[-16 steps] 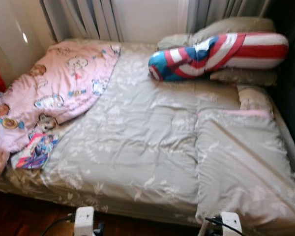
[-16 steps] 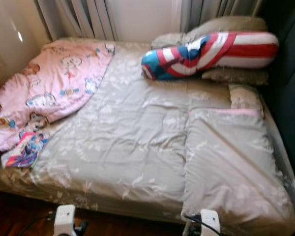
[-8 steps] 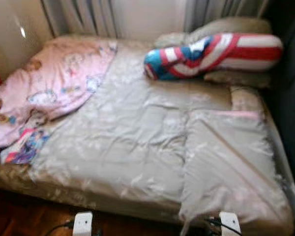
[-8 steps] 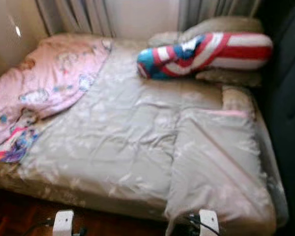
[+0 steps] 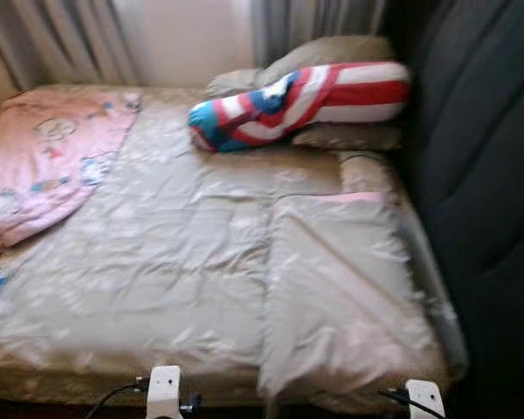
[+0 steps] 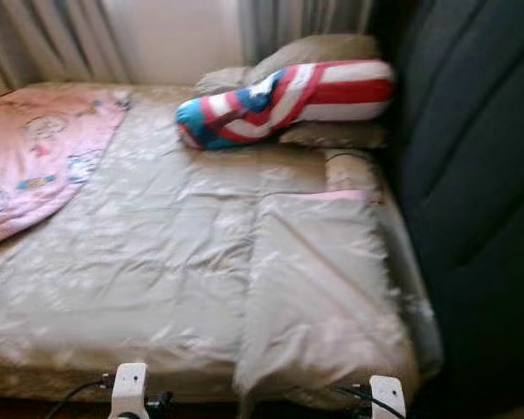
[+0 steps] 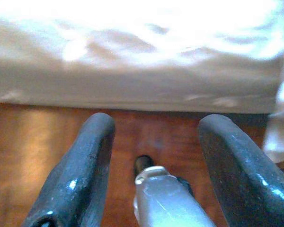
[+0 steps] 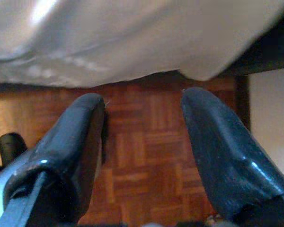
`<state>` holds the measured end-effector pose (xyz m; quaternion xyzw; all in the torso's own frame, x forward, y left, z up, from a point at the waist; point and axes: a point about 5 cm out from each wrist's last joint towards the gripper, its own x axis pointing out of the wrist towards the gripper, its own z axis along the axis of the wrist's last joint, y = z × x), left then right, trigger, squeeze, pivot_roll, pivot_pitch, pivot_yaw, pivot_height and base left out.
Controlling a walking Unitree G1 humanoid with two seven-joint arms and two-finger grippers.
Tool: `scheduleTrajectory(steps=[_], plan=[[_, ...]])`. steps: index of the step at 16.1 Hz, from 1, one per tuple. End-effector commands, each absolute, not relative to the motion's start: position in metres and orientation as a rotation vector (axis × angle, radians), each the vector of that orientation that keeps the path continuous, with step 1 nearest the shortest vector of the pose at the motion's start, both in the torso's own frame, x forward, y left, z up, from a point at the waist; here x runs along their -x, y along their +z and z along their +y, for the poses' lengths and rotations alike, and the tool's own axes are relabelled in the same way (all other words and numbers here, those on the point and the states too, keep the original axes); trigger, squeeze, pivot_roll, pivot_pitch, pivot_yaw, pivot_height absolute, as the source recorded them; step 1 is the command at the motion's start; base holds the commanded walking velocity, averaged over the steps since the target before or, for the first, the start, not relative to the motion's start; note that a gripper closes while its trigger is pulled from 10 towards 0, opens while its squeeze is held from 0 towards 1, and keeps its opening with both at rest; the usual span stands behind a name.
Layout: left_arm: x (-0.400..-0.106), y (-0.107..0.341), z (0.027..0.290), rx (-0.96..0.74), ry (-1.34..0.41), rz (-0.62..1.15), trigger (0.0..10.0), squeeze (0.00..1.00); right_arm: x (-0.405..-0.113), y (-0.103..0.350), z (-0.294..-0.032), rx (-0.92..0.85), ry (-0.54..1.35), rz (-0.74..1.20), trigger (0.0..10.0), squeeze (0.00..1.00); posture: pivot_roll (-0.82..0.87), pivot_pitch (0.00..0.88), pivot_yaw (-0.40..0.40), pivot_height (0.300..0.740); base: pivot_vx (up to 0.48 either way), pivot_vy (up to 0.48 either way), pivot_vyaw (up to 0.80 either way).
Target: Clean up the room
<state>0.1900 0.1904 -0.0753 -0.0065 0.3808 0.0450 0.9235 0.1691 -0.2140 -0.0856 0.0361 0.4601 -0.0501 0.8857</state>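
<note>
A bed carries a grey-beige duvet [image 5: 175, 262] whose right part is folded over, showing a pink edge [image 5: 349, 197]. A pink cartoon blanket [image 5: 44, 157] lies crumpled on the bed's left side. A red, white and blue bolster pillow [image 5: 297, 96] rests on grey pillows [image 5: 332, 52] at the head. My left gripper [image 7: 156, 127] hangs open over the wooden floor [image 7: 33, 142] just before the bed's edge, holding nothing. My right gripper [image 8: 144, 101] is open too, low beside the duvet's overhanging corner [image 8: 132, 42].
A dark padded headboard [image 5: 480, 175] stands along the bed's right side. Grey curtains [image 5: 61, 39] hang behind the bed. My two white wrists [image 5: 164, 388] [image 5: 424, 397] show at the lower edge, close to the bed's near side.
The camera has swung to the right: the bed sits further left in the picture, the left part of the pink blanket has left it, and more headboard shows. Nothing on the bed moved.
</note>
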Motion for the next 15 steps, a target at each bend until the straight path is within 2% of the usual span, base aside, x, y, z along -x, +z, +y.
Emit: scheduleTrajectory(steps=[1,15], plan=[[-0.175,-0.082,0.202,0.01,0.127,0.838,10.0,0.0,-0.164,-0.089,-0.207,-0.093,-0.094,0.974,10.0,0.0,0.04,0.077,-0.024,0.74,0.0,0.0,0.0],[-0.193,-0.07,0.21,0.013,0.149,0.757,10.0,0.0,-0.166,-0.088,-0.205,-0.109,-0.096,0.956,10.0,0.0,0.03,0.11,-0.024,0.74,0.0,0.0,0.0]])
